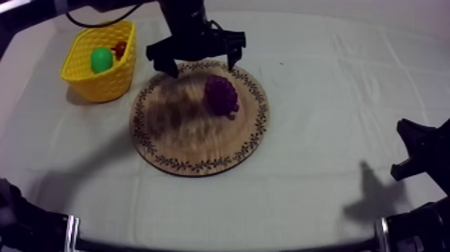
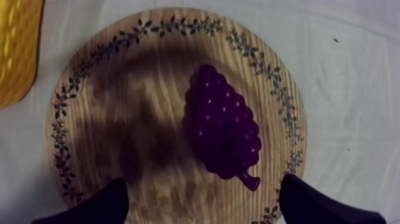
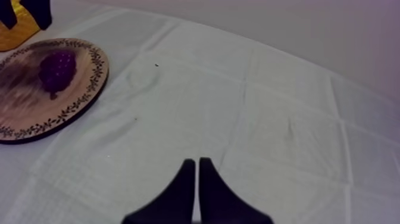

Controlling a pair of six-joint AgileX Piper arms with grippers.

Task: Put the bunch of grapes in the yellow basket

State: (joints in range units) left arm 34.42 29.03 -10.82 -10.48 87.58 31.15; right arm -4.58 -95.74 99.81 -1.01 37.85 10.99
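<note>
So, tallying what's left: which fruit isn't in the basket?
The bunch of grapes, on the wooden board; the pear and small red fruit are in the yellow basket.

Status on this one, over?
Left gripper open over board, near grapes. Right gripper shut, at rest. Grapes on board. Basket beside board, green fruit inside.

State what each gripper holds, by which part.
Nothing is held. Left gripper, jaws open, hovers over the bunch of grapes; right gripper is shut, empty.

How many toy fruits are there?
3: grapes on the wooden board; a pear and a small red fruit in the yellow basket, which may hide more.
</note>
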